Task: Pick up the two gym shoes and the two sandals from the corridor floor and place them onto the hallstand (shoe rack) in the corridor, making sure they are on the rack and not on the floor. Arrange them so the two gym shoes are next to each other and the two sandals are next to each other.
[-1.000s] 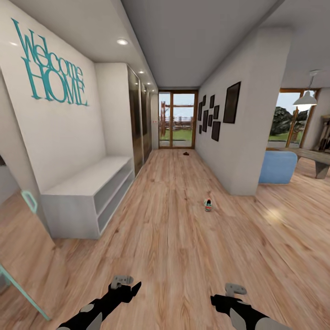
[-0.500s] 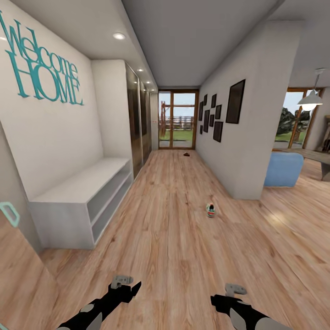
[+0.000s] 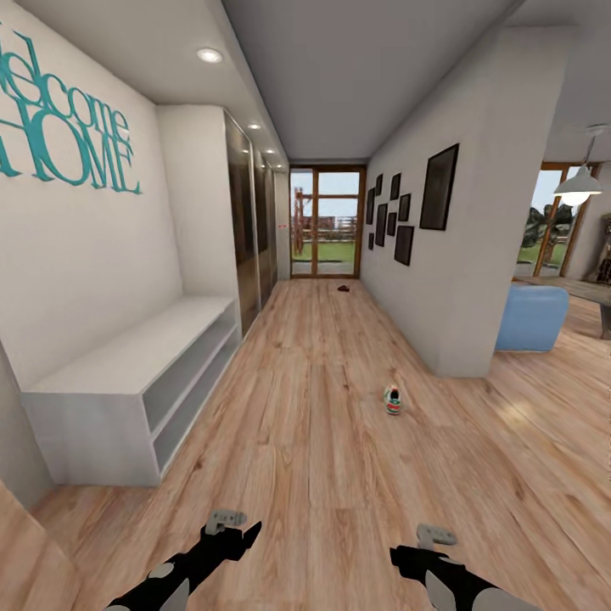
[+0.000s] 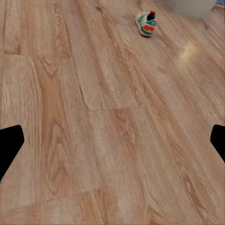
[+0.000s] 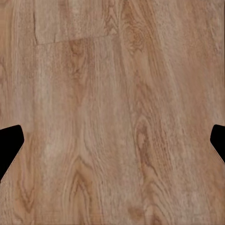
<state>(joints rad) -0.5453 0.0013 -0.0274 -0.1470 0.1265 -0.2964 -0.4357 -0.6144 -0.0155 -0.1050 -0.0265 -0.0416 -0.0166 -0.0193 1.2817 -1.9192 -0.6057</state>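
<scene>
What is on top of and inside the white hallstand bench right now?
The white hallstand bench has a bare top, and no shoes show in the visible part of its two low openings. Their far inner depth is hidden. One white-and-green gym shoe sits on the wood floor.

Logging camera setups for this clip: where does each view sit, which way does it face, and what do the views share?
Head view: on the head, facing down the corridor past the hallstand; both arms, left hand and right hand, low in frame.
Left wrist view: on the left arm, angled down at the corridor floor and a gym shoe; dark fingertips at its edges.
Right wrist view: on the right arm, looking at floor; fingertips at its edges.
Shared: head and left wrist both see that gym shoe.
</scene>
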